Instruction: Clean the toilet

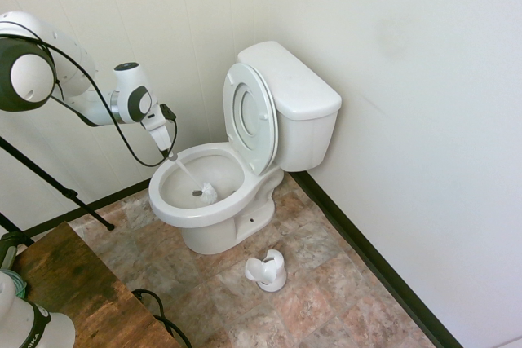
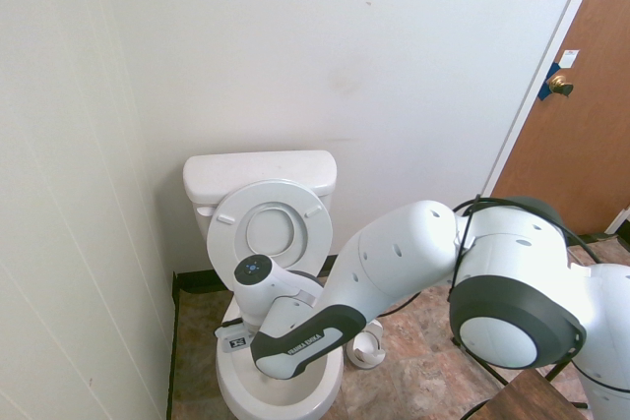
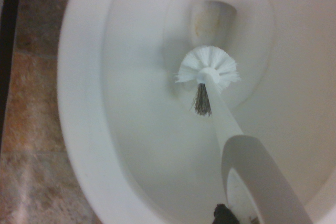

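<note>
The white toilet (image 1: 285,107) stands against the wall with lid and seat raised, and its bowl rim (image 1: 167,205) is open to view. My gripper (image 1: 169,151) hangs above the bowl's left edge, shut on the thin white handle of a toilet brush. The brush head (image 1: 207,194) reaches down inside the bowl. In the wrist view the brush head (image 3: 208,69) sits just in front of the drain opening (image 3: 212,19). In the second exterior view my arm covers most of the toilet bowl (image 2: 236,386), and the fingers are hidden there.
A small white brush holder (image 1: 267,270) lies on the tiled floor right of the toilet's base, also visible as the holder (image 2: 368,346). A wooden surface (image 1: 73,287) sits at the lower left. Walls close in behind and beside the toilet; a brown door (image 2: 576,135) is far right.
</note>
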### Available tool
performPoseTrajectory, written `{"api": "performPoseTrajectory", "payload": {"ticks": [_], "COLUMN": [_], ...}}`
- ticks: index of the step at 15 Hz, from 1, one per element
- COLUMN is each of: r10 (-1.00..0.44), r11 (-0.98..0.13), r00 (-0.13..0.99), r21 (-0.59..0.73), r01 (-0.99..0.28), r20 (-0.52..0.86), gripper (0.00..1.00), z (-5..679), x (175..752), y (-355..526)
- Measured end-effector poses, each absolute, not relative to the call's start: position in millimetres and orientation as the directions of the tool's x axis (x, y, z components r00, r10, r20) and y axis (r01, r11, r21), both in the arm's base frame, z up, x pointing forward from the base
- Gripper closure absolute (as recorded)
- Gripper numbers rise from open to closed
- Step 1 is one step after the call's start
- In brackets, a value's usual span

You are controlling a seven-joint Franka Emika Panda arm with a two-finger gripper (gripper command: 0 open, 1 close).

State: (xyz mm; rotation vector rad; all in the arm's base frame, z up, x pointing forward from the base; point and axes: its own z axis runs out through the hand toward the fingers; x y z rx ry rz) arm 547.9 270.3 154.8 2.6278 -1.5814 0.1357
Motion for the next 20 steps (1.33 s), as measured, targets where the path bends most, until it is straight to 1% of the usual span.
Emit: {"api": "performPoseTrajectory", "payload": {"ticks": [4,8,13,20], "r10": [-0.898,-0.916,-0.919,-0.914], "r11": [-0.427,-0.386,-0.379,-0.391], "r00": [0.428,0.382,0.362,0.36], "r21": [0.035,-0.012,-0.096,-0.166], "r01": [-0.904,-0.922,-0.92,-0.905], "r20": [0.1,0.119,0.158,0.188], "gripper": [1.0,1.0,1.0,1.0], "z": [150.9,151.2,160.1,167.9], "x": [557.3,592.9,640.2,658.7], "y": [211.1,178.1,189.0,235.6]}}
